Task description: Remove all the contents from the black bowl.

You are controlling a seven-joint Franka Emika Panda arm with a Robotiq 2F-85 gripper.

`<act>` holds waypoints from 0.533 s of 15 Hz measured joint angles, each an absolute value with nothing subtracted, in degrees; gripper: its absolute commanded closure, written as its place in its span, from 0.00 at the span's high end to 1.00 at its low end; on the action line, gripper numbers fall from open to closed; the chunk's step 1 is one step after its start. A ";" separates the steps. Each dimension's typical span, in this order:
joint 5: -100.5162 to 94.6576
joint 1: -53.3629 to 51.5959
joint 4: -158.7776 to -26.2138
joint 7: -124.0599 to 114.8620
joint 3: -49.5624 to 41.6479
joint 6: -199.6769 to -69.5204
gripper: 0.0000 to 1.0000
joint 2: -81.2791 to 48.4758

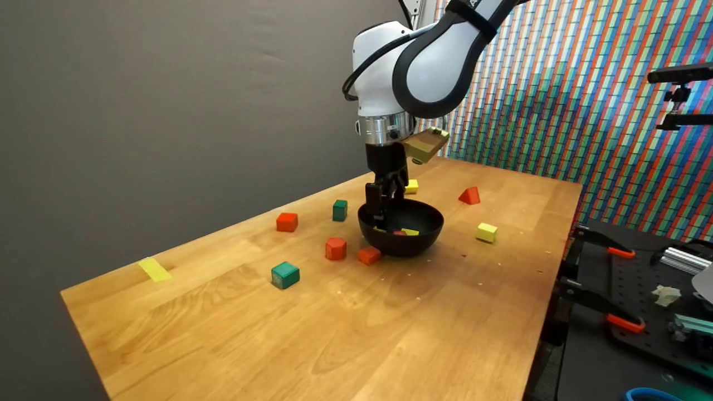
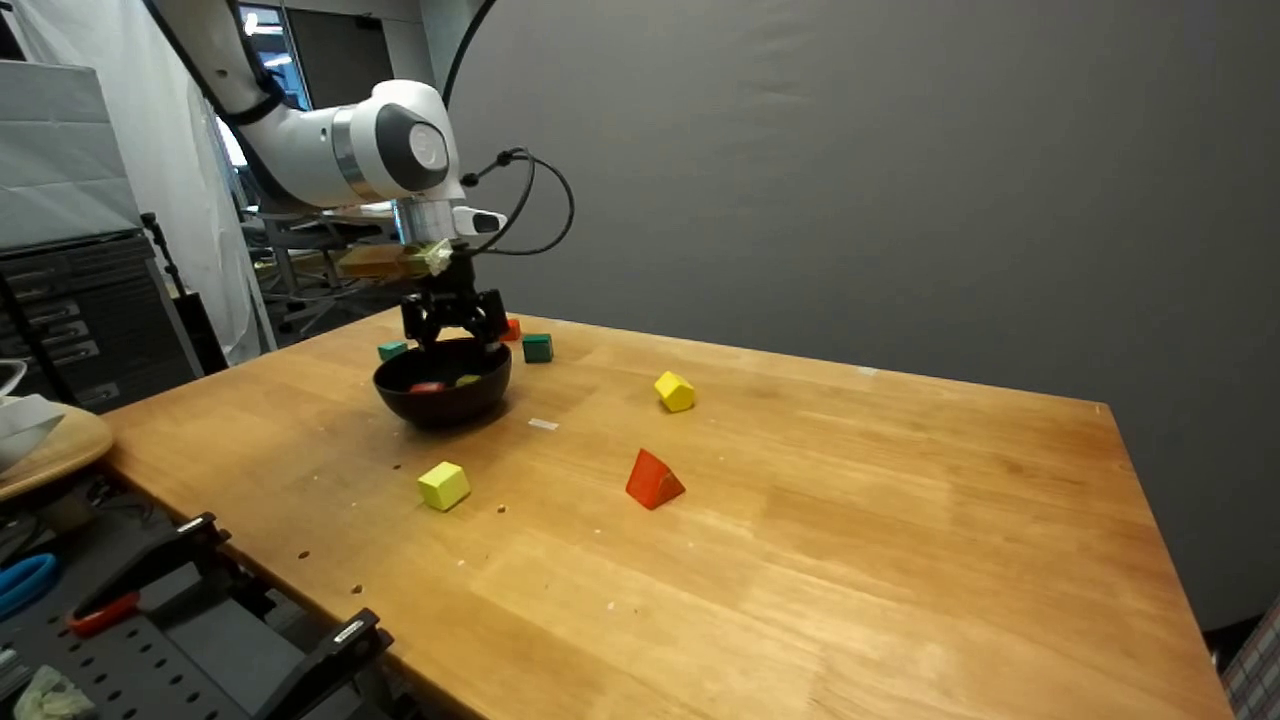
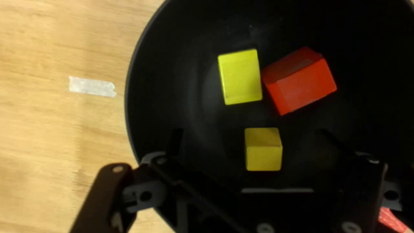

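The black bowl (image 1: 401, 248) is round and smooth-walled, and stands upright on the wooden table (image 1: 334, 334), whose surface shows light grain. Contents, per the wrist view: a yellow rectangular block (image 3: 241, 77), a red faceted block (image 3: 299, 82) close beside it, and a yellow cube (image 3: 263, 150).

The gripper (image 3: 254, 139) is located at the bowl's opening. The fingers (image 3: 174, 142) are released and spread wide; in the wrist view the yellow cube lies between them with a gap on each side. Fingertip depth cannot be told.

On the table, outside the bowl: two green blocks (image 1: 285, 275), an orange-red block (image 1: 287, 222), a red polygonal prism (image 1: 336, 249), a red low block (image 1: 369, 255) just beside the bowl, a red triangular prism (image 2: 655, 482), a yellow pentagonal prism (image 2: 675, 391) and a pale-yellow cube (image 2: 443, 486). A flat strip of yellow tape (image 1: 155, 269) lies near the table edge.
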State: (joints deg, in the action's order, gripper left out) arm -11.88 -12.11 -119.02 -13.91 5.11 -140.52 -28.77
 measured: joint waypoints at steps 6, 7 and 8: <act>-9.25 -10.97 -115.02 -7.56 5.16 -136.32 1.00 -31.96; -9.25 -10.97 -115.03 -7.13 5.21 -135.69 1.00 -31.96; -9.25 -10.99 -115.09 -6.70 5.26 -135.11 1.00 -31.96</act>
State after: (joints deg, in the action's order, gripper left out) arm -9.25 -10.99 -115.09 -6.70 5.26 -135.11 -31.96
